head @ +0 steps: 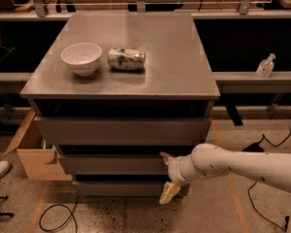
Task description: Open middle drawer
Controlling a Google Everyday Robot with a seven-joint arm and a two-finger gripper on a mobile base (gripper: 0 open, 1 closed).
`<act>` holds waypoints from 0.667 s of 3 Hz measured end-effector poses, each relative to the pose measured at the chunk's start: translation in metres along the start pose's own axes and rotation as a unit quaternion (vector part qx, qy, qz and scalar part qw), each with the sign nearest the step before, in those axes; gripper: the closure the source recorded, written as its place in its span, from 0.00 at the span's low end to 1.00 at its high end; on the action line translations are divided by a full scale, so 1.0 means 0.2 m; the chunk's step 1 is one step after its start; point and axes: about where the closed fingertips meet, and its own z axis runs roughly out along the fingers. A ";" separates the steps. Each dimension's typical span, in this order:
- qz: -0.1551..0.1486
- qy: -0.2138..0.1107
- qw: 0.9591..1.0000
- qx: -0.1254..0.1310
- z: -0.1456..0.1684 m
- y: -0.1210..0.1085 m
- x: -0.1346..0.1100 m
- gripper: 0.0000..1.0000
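The grey cabinet has three stacked drawer fronts. The middle drawer (111, 164) is the flat grey front second from the top, closed or nearly so, with a dark gap above it. My gripper (167, 176) on the white arm reaches in from the right, in front of the middle drawer's right end. It is open: the upper fingertip (166, 157) is at the drawer's top edge and the lower fingertip (168, 194) hangs down over the lowest front (116, 188). The taller top front (121, 129) is closed.
On the cabinet top (174, 57) stand a white bowl (81, 58) and a green can (126, 59) lying on its side. A cardboard box (34, 152) sits on the floor at the left. Cables lie on the floor. A soap bottle (265, 66) stands on the right ledge.
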 end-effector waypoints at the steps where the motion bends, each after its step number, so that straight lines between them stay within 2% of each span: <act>1: -0.014 0.002 1.000 0.006 0.07 -0.06 0.01 0.00; 2: -0.030 0.018 0.999 0.021 0.11 -0.13 0.03 0.00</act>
